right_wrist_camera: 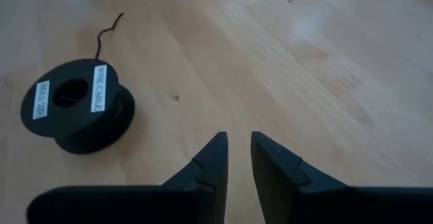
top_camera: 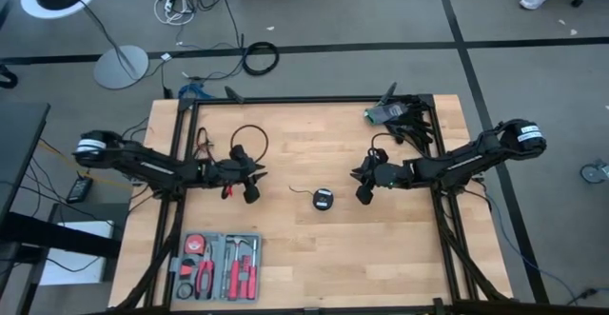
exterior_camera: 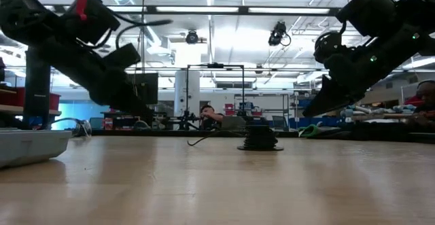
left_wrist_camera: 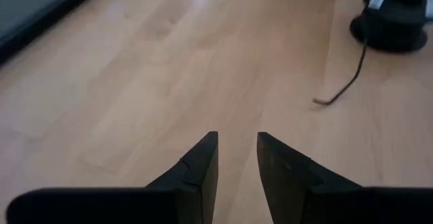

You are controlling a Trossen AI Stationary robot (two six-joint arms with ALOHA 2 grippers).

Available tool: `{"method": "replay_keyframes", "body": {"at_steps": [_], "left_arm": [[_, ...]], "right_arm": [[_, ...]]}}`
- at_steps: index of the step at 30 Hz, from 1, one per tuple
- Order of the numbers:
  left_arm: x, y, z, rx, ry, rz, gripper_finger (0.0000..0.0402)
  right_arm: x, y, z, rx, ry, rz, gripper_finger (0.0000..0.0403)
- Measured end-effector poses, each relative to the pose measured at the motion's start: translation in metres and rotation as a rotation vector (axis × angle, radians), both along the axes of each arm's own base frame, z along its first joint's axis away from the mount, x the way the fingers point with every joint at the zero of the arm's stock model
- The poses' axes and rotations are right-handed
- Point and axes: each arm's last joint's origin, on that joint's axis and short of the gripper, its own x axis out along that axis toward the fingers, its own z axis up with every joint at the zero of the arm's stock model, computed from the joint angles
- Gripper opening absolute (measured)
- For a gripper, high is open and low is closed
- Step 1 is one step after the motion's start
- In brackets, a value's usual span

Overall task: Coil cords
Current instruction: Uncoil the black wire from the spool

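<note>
The cord is a thin black wire wound on a small round black spool [top_camera: 323, 200], which stands on its flat side at the table's middle. White labels show on its top [right_wrist_camera: 78, 112]. A short loose tail [left_wrist_camera: 338, 92] lies on the wood toward the left. My left gripper [left_wrist_camera: 237, 137] hovers left of the spool, slanting down, its fingers a little apart with nothing between them. My right gripper [right_wrist_camera: 239, 136] hovers right of the spool in the same way, narrowly open and empty. Both hang clear of the table in the low view.
A tool tray [top_camera: 217, 265] with pliers and a tape measure sits at the near left. A thin dark wire loop [top_camera: 249, 139] lies behind my left gripper. A green and black bundle [top_camera: 385, 113] lies at the far right corner. Bare wood surrounds the spool.
</note>
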Motion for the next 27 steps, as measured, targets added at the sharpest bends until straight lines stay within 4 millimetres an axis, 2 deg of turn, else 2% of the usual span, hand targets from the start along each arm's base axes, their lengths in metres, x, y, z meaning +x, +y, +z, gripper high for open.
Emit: {"method": "replay_keyframes", "body": {"at_steps": [2, 11, 19, 27], "left_arm": [[0.004, -0.001, -0.006, -0.004, 0.015, -0.024, 0.0106], [0.022, -0.001, -0.005, 0.03, 0.029, -0.062, 0.0106], [0.024, -0.001, -0.002, 0.038, -0.019, -0.064, 0.0106], [0.028, -0.001, 0.004, 0.057, -0.085, -0.072, 0.0106]], "right_arm": [[0.0, 0.0, 0.0, 0.0, 0.002, 0.0, 0.0066], [-0.008, -0.001, -0.008, -0.021, 0.12, -0.009, 0.0061], [-0.009, -0.001, -0.017, -0.012, 0.182, -0.026, 0.006], [-0.004, 0.0, -0.027, 0.056, 0.158, -0.083, 0.0058]]}}
